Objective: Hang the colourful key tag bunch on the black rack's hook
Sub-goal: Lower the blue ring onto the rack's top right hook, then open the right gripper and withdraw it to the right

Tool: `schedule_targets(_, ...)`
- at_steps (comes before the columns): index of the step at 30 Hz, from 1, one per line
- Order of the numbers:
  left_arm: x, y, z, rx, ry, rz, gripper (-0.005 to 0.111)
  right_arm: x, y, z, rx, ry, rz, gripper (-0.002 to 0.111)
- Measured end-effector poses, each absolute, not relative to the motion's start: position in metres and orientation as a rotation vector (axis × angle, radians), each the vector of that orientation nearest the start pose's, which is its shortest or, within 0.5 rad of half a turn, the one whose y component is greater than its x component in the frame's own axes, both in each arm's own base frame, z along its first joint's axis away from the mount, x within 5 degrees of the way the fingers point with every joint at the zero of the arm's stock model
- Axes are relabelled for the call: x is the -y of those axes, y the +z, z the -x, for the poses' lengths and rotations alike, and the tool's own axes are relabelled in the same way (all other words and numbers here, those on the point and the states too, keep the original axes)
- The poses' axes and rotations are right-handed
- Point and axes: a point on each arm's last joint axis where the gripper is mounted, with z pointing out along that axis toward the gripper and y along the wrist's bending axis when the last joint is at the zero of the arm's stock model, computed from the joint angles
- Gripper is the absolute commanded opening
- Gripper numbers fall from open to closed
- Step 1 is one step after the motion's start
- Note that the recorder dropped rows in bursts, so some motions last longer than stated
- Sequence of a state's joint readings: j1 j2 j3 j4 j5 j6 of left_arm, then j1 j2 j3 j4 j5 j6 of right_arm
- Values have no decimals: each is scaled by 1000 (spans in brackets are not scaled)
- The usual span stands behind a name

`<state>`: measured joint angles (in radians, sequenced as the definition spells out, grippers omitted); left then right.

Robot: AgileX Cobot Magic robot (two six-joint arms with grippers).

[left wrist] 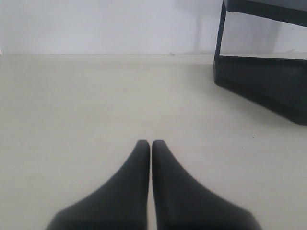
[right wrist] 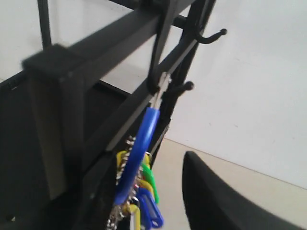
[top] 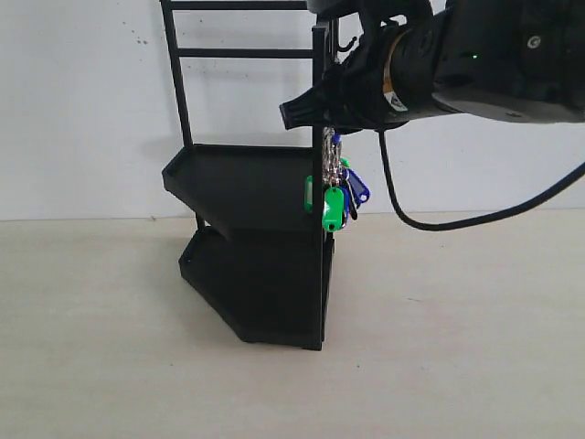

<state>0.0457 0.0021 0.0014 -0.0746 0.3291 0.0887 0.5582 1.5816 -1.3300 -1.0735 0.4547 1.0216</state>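
Nearing the finish, you are seeing the colourful key tag bunch [right wrist: 139, 148] seemingly hanging from the black rack's [top: 242, 183] hook [right wrist: 180, 88], right pincer [top: 306, 108] released, only backing away remaining

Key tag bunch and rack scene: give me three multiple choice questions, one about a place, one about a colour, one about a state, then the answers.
1. Where is the colourful key tag bunch?
A) lying in a tray
B) up at a hook on the black rack
C) on the table

2. What colour is the sheath on its ring?
A) red
B) white
C) blue

3. How is the left gripper?
A) shut, empty
B) wide open
C) clamped on a tag

Answers:
1 B, the ring loops over the hook.
2 C, it is plainly blue in the right wrist view.
3 A, the fingertips meet with nothing between them.
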Motion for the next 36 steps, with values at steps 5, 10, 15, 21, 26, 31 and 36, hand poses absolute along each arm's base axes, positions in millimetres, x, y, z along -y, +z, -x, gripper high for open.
schedule_targets(5,0,183,-54,-1815,23,8,4,-160,359,-330,-1919,-64,244,50)
schedule_targets(10,0,183,-54,-1815,23,8,4,-149,384,-315,-1877,-29,188,49)
schedule_targets(15,0,183,-54,-1815,23,8,4,-129,408,-294,-1868,-62,79,-1)
schedule_targets(21,0,183,-54,-1815,23,8,4,-96,418,-267,-1974,-296,-21,0)
schedule_targets(26,0,183,-54,-1815,23,8,4,-85,406,-248,-2073,-340,28,0)
schedule_targets(31,0,183,-54,-1815,23,8,4,-81,365,-221,-2103,-198,133,0)
schedule_targets(36,0,183,-54,-1815,23,8,4,-73,326,-195,-2120,-125,199,0)
